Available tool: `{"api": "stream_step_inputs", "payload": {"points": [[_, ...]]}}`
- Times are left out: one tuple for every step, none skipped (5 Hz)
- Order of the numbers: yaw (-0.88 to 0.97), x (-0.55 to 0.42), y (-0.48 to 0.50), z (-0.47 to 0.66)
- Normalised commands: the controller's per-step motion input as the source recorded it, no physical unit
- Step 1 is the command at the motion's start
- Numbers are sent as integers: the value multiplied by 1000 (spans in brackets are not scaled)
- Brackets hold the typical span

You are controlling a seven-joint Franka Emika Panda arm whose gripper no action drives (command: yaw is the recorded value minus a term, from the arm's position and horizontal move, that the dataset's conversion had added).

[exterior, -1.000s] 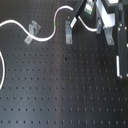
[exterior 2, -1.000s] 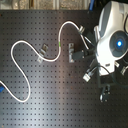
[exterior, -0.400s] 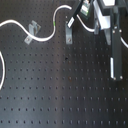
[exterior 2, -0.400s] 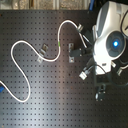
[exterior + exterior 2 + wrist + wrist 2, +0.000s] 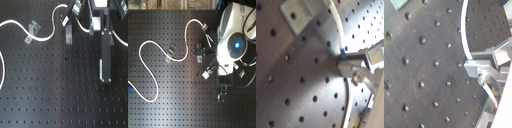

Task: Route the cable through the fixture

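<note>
One pincer [image 5: 345,59] grips the cable [image 5: 158,46] partway along, close above the desk [image 5: 45,95]. We judge the cord should be kept low and slack while we steer toward the fixture [image 5: 303,12].

I see a black board [image 5: 50,100] with regular rows of small holes, filling both exterior views [image 5: 173,102], also a small blue object [image 5: 130,90] at the second exterior view's left edge
</note>
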Motion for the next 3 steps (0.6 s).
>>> {"api": "stream_step_inputs", "payload": {"points": [[140, -284, -8, 80], [166, -315, 1, 3], [-6, 0, 0, 0]]}}
